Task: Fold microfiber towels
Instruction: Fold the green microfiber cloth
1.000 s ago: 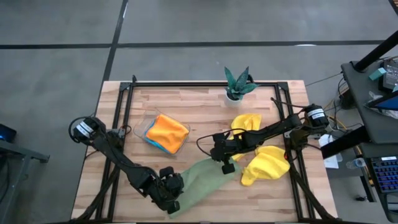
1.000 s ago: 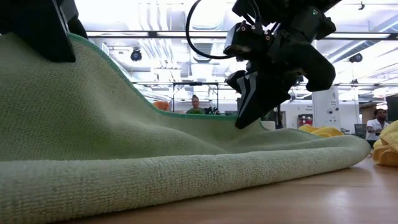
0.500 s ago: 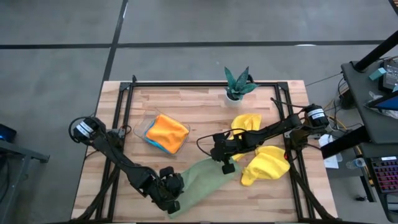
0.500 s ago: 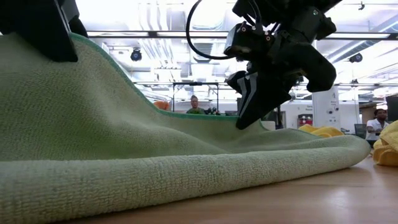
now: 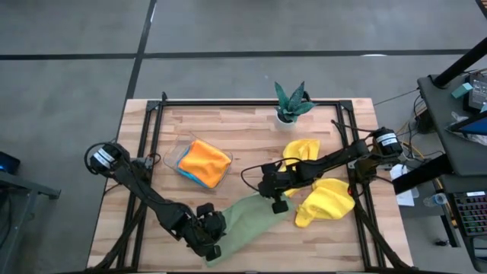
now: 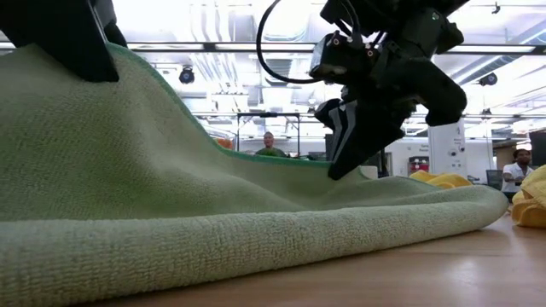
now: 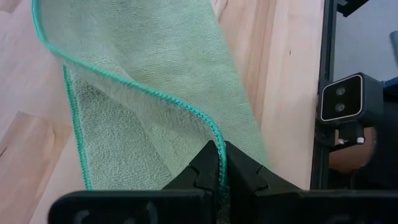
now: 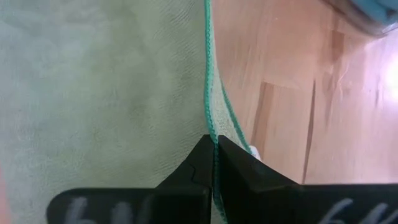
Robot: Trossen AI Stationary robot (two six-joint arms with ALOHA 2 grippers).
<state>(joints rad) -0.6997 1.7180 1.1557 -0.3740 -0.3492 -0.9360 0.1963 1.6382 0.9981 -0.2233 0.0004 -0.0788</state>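
High view: pale green towel [image 5: 247,221] lies stretched across the front middle of the bench [image 5: 243,129], held at two ends.
Left claw [image 5: 211,249]: shut tight on the green towel's stitched edge at the front of the bench — the cloth rises to it from the wood.
Right claw [image 5: 278,204]: pinched closed on the other end of the same edge, near the bench's centre.
Orange towel [image 5: 205,161]: folded, in the clear tray [image 5: 173,155], on top of a blue towel [image 5: 189,177] whose edge peeks out.
Yellow towels: one [image 5: 301,149] crumpled beside the right arm, the other [image 5: 326,204] just in front of it — both on the right side.
Plant [image 5: 291,102]: at the back edge.
Low view: people far off in the room.
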